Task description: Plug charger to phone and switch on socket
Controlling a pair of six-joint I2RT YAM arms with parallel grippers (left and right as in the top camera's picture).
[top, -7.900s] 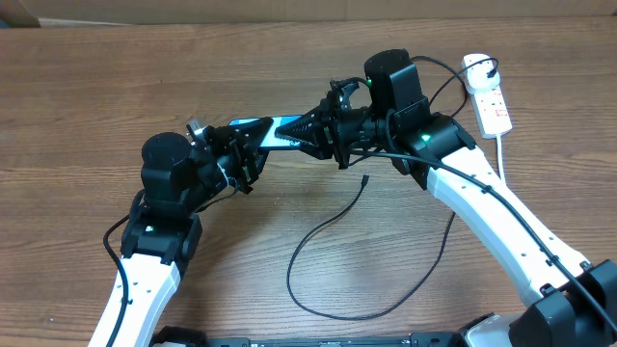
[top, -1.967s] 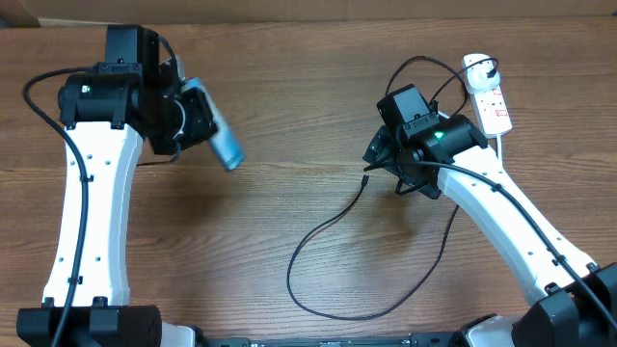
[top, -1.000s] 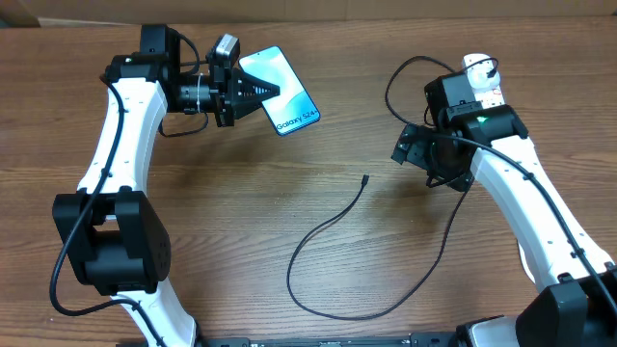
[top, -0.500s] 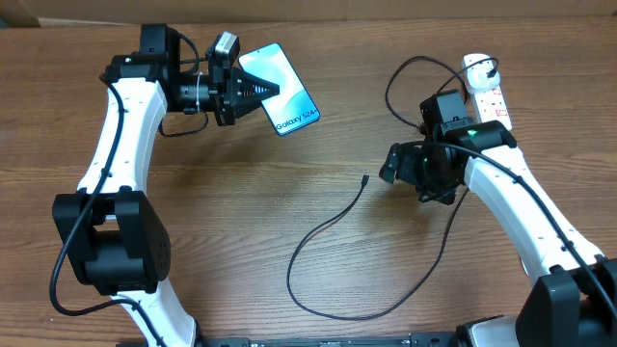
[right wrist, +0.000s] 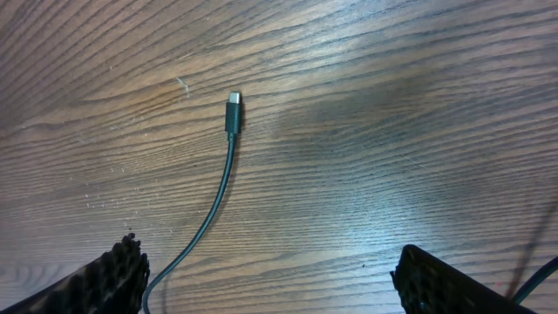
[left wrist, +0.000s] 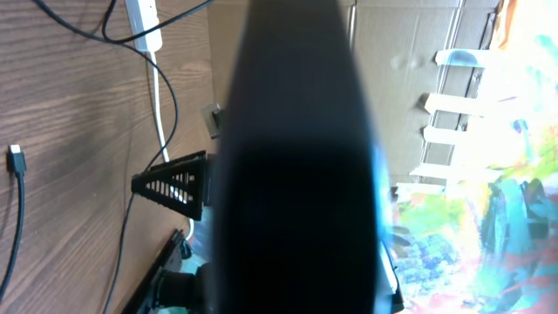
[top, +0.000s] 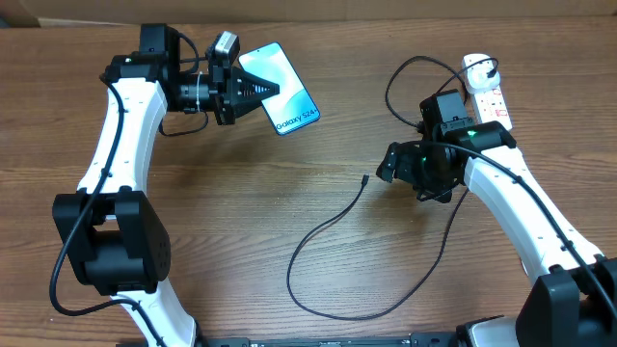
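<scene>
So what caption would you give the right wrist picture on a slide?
Open right gripper hovers above the thin black charger cable, its connector tip lying free on the brown wooden table.

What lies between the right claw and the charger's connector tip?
Bare table only. In the right wrist view the open right claw hovers over the charger, nothing before its connector tip.

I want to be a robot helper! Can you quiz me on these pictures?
1. True or false: the thin black charger cable is plugged into the slim blue-screened phone.
2. What does the shut left gripper hold? A phone, B cable, C nothing.
3. Fill in: the right gripper has its jaws ___ near the cable's tip.
Key: 1 false; 2 A; 3 open.
</scene>
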